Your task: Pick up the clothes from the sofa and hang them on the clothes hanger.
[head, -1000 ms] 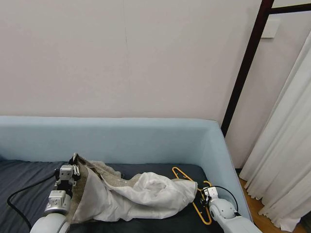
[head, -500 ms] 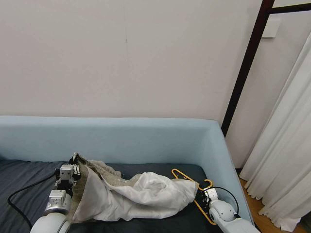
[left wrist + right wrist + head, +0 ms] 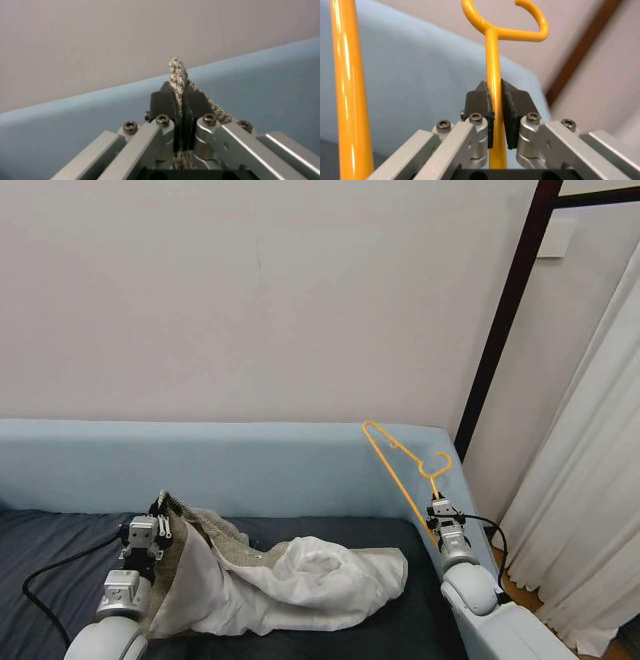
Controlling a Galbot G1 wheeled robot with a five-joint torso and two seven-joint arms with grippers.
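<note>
Now, on the left, the left tool [image 3: 157, 510] is pinching the knitted edge of the garment [image 3: 290, 580], the rest lying heaped on the sofa [image 3: 250, 470] seat. Over right, the right tool [image 3: 437, 508] is clamping the orange hanger [image 3: 398, 465] by its neck, holding it raised. I'm judging the danger to be thin wire swivelling in that grip, or the cloth slipping free.

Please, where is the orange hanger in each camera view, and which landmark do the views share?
Head view: the orange hanger stands raised at the right, in front of the sofa backrest, held by the right gripper.
Right wrist view: its stem runs up between the shut fingers, hook on top.
Left wrist view: the left gripper clamps the garment by its edge.
Shared landmark: the light blue backrest.
</note>
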